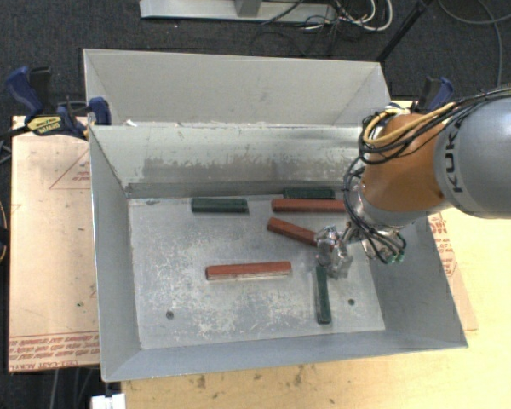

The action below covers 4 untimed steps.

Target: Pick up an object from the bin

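My gripper hangs low in the right part of the bin, under the orange wrist cover. It is right over the far end of a dark green bar that lies lengthwise toward the front wall. A red-brown bar lies tilted just to the gripper's left, its right end close to it. Whether the gripper touches either bar cannot be told.
A longer red bar lies flat mid-bin. Near the back wall lie a dark green bar, a red-brown bar and another green bar. The bin's sloped right wall is close beside the gripper.
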Each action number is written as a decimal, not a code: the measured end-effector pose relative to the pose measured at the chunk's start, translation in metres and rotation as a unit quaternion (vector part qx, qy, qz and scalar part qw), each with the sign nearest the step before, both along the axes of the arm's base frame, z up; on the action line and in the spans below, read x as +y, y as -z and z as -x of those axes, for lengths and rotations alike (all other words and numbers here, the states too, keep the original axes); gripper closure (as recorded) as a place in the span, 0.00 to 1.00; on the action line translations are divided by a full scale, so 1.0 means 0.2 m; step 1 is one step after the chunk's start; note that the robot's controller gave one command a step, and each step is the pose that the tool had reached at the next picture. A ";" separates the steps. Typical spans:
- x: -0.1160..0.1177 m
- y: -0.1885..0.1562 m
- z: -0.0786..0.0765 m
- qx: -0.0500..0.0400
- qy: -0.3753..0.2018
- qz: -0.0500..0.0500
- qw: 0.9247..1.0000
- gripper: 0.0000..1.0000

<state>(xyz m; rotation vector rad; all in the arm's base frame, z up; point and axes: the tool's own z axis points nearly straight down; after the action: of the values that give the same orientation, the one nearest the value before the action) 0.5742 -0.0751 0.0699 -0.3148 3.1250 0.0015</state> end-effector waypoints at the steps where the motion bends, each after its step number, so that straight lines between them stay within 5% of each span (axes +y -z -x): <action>1: 0.00 0.00 0.00 0.000 -0.001 0.000 1.000 0.00; 3: 0.02 0.00 -0.05 0.000 -0.045 0.000 0.999 0.00; 4: 0.03 0.00 0.15 -0.002 -0.172 0.000 0.985 0.00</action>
<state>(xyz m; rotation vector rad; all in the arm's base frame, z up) 0.5449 -0.0699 0.0703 -0.8453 3.0214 0.0014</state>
